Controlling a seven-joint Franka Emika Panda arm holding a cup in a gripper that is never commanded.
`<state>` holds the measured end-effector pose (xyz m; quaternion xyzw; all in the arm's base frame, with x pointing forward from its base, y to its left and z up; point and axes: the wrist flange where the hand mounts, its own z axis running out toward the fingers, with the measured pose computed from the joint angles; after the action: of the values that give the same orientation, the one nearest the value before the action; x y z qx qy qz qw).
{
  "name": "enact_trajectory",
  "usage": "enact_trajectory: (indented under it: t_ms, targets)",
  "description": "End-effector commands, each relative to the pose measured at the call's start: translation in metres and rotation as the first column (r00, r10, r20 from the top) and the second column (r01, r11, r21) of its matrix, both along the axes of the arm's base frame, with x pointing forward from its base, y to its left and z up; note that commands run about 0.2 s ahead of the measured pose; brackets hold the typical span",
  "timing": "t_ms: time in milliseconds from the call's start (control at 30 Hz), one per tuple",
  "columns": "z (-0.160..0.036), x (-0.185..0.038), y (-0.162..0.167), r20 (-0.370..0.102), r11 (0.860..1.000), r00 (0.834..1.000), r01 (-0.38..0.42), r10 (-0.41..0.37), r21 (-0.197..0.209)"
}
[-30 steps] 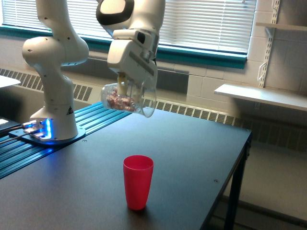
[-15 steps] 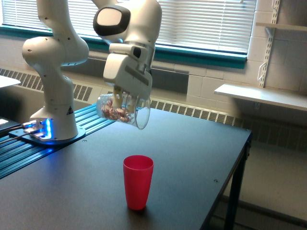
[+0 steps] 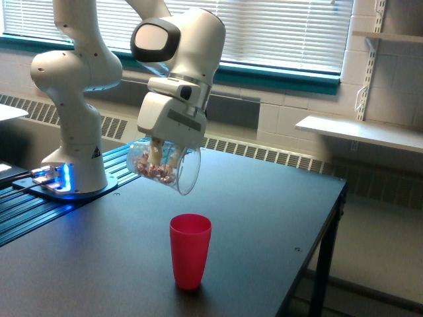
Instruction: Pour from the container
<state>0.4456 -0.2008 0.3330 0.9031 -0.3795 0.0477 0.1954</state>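
The container [image 3: 162, 167] is a clear wide-mouthed cup, tipped on its side with its mouth facing the exterior view's right and slightly down. Small pinkish and pale pieces lie along its lower wall. My gripper [image 3: 158, 150] is shut on the container from above, its fingers partly hidden behind the clear wall. The container hangs above the table, up and a little to the exterior view's left of an upright red cup [image 3: 190, 250]. Nothing is falling from the mouth.
The dark table [image 3: 264, 218] ends in an edge on the exterior view's right. The white arm base [image 3: 71, 165] stands on a blue ribbed rail at the left. Window blinds and a wall shelf [image 3: 360, 132] lie behind.
The gripper with the container has moved down and toward the exterior view's left, closer to the red cup's height. The container stays tilted with its contents inside.
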Motion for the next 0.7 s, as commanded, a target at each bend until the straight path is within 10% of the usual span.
enact_trajectory:
  t_ms: [33,700]
  targets:
    - [0.003,0.008,-0.006,-0.014,1.0,1.0,0.022,-0.023,-0.005]
    - [-0.01,0.018,-0.02,-0.135,0.988,0.978,0.152,-0.156,-0.038]
